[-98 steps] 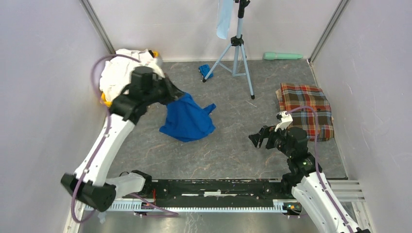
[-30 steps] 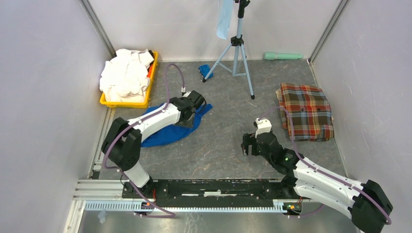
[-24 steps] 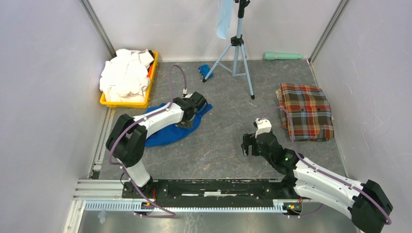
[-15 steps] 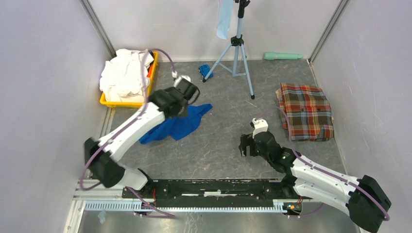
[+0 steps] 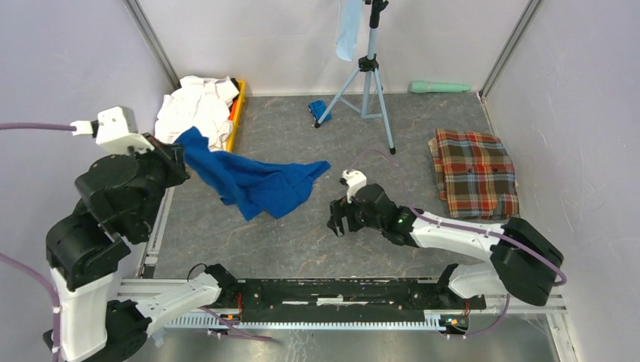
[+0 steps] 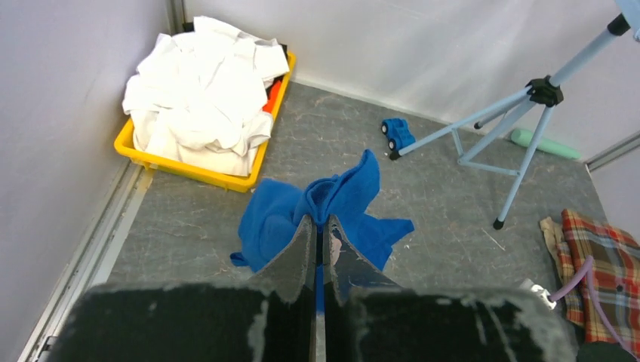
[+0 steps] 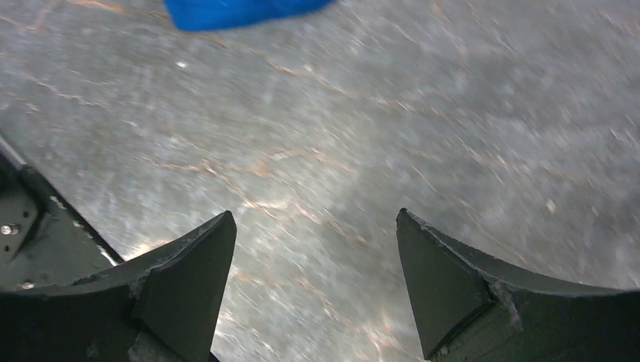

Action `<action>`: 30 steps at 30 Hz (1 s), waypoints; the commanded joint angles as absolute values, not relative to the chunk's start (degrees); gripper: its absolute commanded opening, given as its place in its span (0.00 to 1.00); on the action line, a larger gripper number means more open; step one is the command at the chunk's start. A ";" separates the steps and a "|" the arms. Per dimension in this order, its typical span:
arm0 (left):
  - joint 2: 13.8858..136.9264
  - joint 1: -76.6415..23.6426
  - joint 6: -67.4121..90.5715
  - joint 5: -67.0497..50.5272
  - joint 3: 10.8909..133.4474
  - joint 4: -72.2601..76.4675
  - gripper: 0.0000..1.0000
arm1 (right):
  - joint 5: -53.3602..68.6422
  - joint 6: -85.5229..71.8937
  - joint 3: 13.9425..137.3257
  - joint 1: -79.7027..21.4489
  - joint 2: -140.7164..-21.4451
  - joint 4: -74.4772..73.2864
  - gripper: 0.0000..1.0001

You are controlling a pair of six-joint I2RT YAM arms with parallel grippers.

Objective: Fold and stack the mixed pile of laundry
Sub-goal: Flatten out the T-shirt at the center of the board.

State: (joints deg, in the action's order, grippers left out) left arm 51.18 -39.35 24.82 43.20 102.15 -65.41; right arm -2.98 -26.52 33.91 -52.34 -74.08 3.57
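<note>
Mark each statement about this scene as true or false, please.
1. The left end effector is shut on the blue shirt. True.
2. The right end effector holds the plaid cloth. False: it is open and empty, and the cloth lies apart from it.
3. The white shirts lie in the yellow tray. True.
4. The blue shirt is folded flat. False: it hangs crumpled from the left end effector, its far part on the table.
</note>
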 commanded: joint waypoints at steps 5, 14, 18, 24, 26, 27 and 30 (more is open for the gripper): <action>53.72 -39.38 16.82 44.43 109.70 -59.78 0.02 | -0.71 -16.67 44.51 -60.40 -86.36 13.11 0.84; 59.42 -39.45 12.48 42.93 121.40 -57.87 0.02 | -2.01 -11.96 50.73 -62.92 -95.70 20.67 0.84; 59.92 -39.39 11.38 43.16 121.95 -57.66 0.02 | -0.17 -10.22 52.96 -64.08 -99.58 20.76 0.83; 60.03 -39.38 11.10 43.32 121.11 -57.30 0.02 | -0.13 -10.17 56.16 -67.96 -102.85 20.34 0.74; 60.29 -39.42 11.07 43.31 121.20 -57.22 0.02 | -0.10 -10.57 55.78 -70.22 -102.23 21.70 0.73; 60.37 -39.38 11.07 43.24 121.20 -57.19 0.02 | -0.58 -10.55 55.80 -71.67 -102.13 22.39 0.73; 60.63 -39.43 11.42 43.01 121.03 -57.17 0.02 | -4.97 -10.54 57.02 -74.50 -103.09 23.23 0.73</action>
State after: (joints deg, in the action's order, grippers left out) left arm 59.92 -39.35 14.17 43.13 120.38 -60.75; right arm -1.52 -11.20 53.78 -71.02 -102.83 19.20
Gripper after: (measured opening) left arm 0.045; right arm 0.734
